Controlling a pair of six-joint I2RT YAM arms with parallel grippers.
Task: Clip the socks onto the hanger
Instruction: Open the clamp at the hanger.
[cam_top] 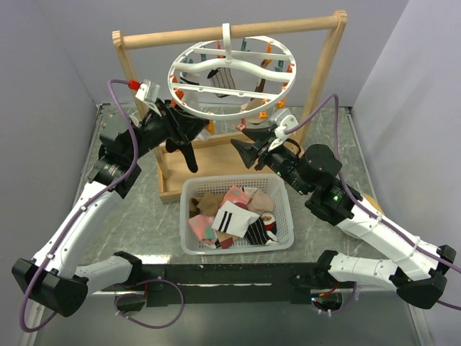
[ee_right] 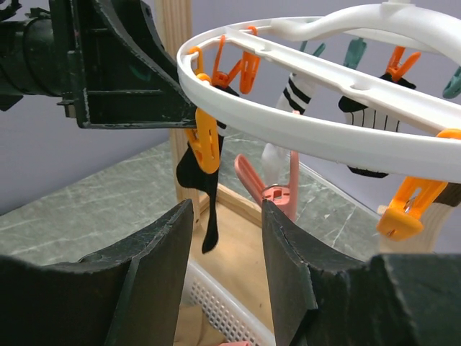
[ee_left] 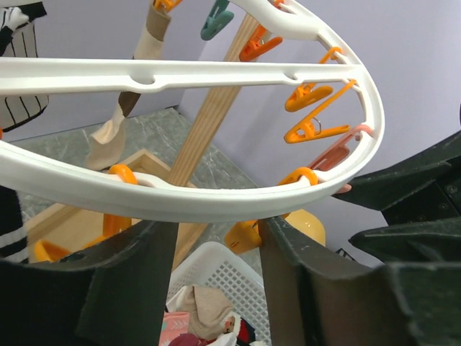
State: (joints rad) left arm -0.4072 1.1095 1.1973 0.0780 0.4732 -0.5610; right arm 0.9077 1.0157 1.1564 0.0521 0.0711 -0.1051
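Socks [cam_top: 234, 216] lie heaped in the near basket [cam_top: 238, 247], soft and light, probably best pinched at a cuff. Left claw [ee_left: 216, 241] and right claw [ee_right: 225, 216] are both spread, empty, beside the far hanger [cam_top: 225, 40].

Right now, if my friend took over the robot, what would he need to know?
Left hand: open, up at the hanger rim, with nothing between its fingers.
Right hand: open and empty, just below the rim.
Done: a few socks hang from pegs, such as a striped sock. A black sock hangs by an orange peg near the left hand; I cannot tell if it is gripped firmly.
Left: a pile of socks lies in the basket. Probably pick one, then clip it to a free peg.
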